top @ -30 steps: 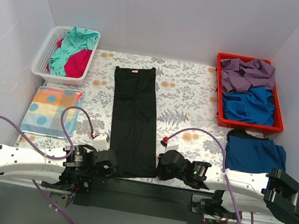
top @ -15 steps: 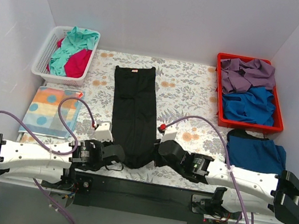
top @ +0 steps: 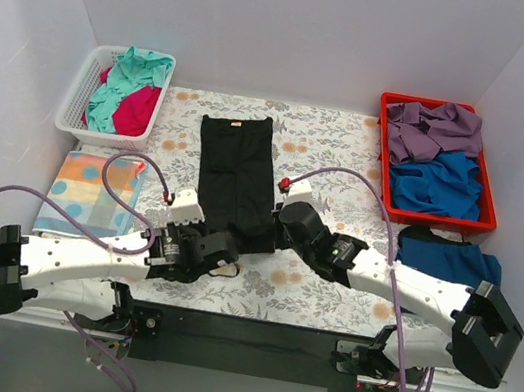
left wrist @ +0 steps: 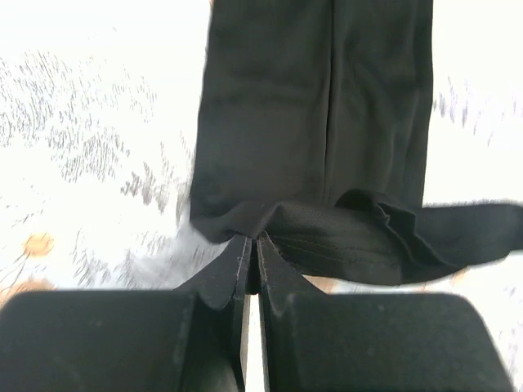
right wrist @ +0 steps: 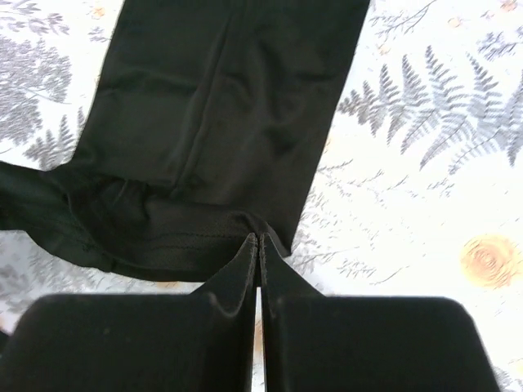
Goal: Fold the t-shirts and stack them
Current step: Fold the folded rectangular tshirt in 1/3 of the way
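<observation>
On the floral bench (top: 335,158), a long black cloth t-shirt (top: 235,176) is lying. Both jaws are clamping tight on its near hem

Black t-shirt (top: 235,176), narrow lengthwise strip; near hem doubled back

The table sheet (top: 338,169) covers the table. Along its middle lies the folded t-shirt (top: 234,171), running from far to near. At the near end the left gripper (left wrist: 252,245) is clamped on the left corner of the hem and the right gripper (right wrist: 258,242) on the right corner, with the hem stretched between them. The basket (top: 74,97) stands at the far left with a heap of t-shirts (top: 128,91) in it, and just before it lies a flat cloth (top: 90,191). The tray (top: 381,166) stands at the far right, holding a second heap (top: 441,157) – just before it lies a loose t-shirt (top: 443,264)
</observation>
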Available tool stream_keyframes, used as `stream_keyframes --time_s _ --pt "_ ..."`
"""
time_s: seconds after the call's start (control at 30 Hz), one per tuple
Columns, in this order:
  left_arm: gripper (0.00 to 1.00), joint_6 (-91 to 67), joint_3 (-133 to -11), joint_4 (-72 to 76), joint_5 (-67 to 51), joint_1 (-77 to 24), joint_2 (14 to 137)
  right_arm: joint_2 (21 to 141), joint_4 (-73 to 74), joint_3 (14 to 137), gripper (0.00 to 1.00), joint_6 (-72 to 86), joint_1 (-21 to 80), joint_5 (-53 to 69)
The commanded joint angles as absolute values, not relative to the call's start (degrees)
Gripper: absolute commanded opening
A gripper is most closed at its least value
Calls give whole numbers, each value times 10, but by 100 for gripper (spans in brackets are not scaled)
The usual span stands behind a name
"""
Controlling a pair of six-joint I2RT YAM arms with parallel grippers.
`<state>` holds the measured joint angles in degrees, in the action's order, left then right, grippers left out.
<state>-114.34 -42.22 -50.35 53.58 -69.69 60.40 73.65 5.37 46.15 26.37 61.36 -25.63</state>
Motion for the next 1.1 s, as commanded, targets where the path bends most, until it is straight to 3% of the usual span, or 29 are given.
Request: stream_keyframes --time_s 0.0,0.13,0.33,0.67,1.0,1.07 --pt "0 -1262 -454 -426 576 -621 642 772 6 513 1 199 577 -232" --pt "0 -1100 -444 -248 528 -519 666 812 -24 541 1 168 546 -204" --pt "0 -978 -478 -140 467 -425 765 895 -69 598 1 124 502 -154" --pt "0 -929 -533 -79 410 -329 906 1064 -76 739 1 77 423 -75" --pt "0 -897 -579 -62 372 -280 980 1127 -75 766 1 85 377 -48" --pt "7 -893 -589 -61 368 -274 983 1131 -71 770 2 85 373 -45"
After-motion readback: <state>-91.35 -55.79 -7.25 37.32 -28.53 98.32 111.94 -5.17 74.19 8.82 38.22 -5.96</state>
